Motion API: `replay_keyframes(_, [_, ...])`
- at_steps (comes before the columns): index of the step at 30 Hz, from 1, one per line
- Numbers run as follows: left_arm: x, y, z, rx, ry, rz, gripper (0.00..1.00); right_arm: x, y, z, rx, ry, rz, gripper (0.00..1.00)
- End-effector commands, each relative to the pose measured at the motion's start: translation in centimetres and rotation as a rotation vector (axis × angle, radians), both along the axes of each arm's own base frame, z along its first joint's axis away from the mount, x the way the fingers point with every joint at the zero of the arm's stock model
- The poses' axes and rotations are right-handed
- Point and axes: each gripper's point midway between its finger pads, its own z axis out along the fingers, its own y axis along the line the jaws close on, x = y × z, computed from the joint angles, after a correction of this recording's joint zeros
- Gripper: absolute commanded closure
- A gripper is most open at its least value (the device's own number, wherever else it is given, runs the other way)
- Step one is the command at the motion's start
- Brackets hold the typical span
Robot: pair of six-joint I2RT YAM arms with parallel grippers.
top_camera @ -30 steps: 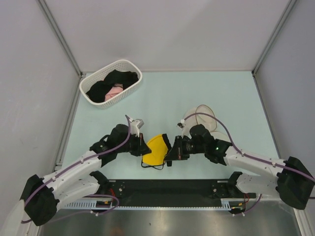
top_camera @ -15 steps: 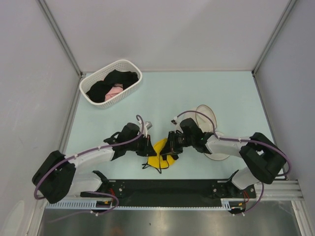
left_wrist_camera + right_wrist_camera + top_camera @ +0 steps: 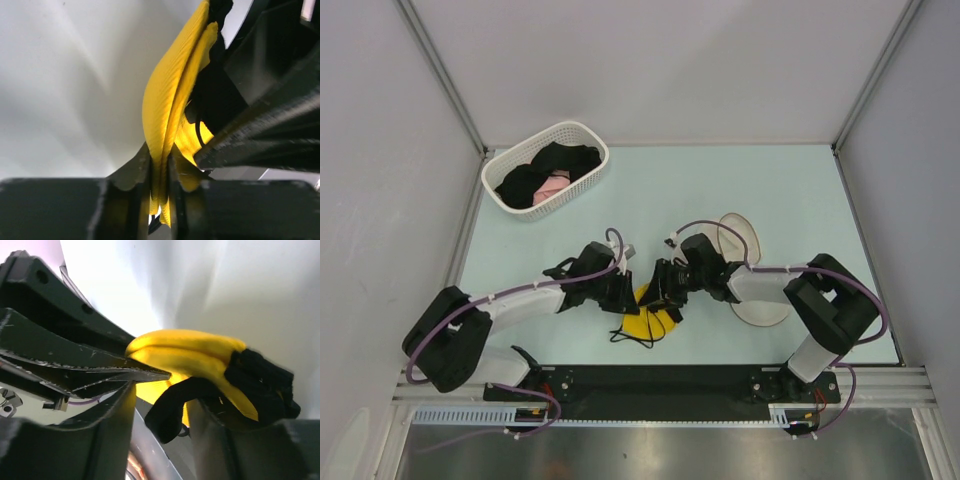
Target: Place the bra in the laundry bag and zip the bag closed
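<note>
On the pale green worktop (image 3: 720, 190), right of centre, the laundry bag (image 3: 762, 312) lies near the folded yellow bra (image 3: 645, 322) at lower centre, which the left claw (image 3: 160, 167) pinches while the right claw (image 3: 165, 402) is open around its black strap.

In the top view we are seeing much of the bra (image 3: 642, 322), though the left gripper (image 3: 632, 300) and the right gripper (image 3: 660, 300) are covering its upper part. The right arm (image 3: 770, 285) is hiding the middle of the laundry bag (image 3: 742, 238). In the left wrist view the bottom edge is cutting off the bra's near end, and the fingers (image 3: 125, 205) are showing only as dark blur. In the right wrist view the black trim (image 3: 260, 375) is blurring too.
</note>
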Motion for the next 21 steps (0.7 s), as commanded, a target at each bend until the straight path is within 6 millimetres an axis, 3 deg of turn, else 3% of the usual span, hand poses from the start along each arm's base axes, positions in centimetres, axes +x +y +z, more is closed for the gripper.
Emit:
replay_keyframes(1, [0.5,-0.4,0.4,0.008,-0.009,-0.009,0.75,0.2,0.7,2.3,0.037,-0.065,0.027,0.47])
replay_keyframes(5, [0.9,0.5,0.3,0.041,-0.013,0.040,0.52,0.4,0.1,2.6,0.027,-0.079,0.022,0.41])
replay_keyframes(11, [2.1,2.6,2.4,0.060,-0.071,0.131,0.32,0.2,0.2,3.0,0.041,-0.086,0.034,0.37])
replay_keyframes(12, [2.3,3.4,2.8,0.078,-0.069,0.156,0.23,0.3,0.3,3.2,0.050,-0.088,0.035,0.37])
replay_keyframes(13, [2.7,4.1,3.2,0.095,-0.088,0.187,0.04,0.3,0.4,3.3,0.053,-0.089,0.035,0.36])
replay_keyframes(14, [2.9,4.7,4.3,0.087,-0.118,0.215,0.00,0.4,0.5,3.5,0.055,-0.095,0.036,0.36])
replay_keyframes(18, [1.7,8.2,6.3,0.101,-0.141,0.337,0.00,0.3,0.6,4.4,0.074,-0.105,0.046,0.35])
replay_keyframes(21, [-0.9,8.1,6.9,-0.021,-0.095,0.379,0.02,-0.1,0.3,4.8,0.075,-0.110,0.050,0.31])
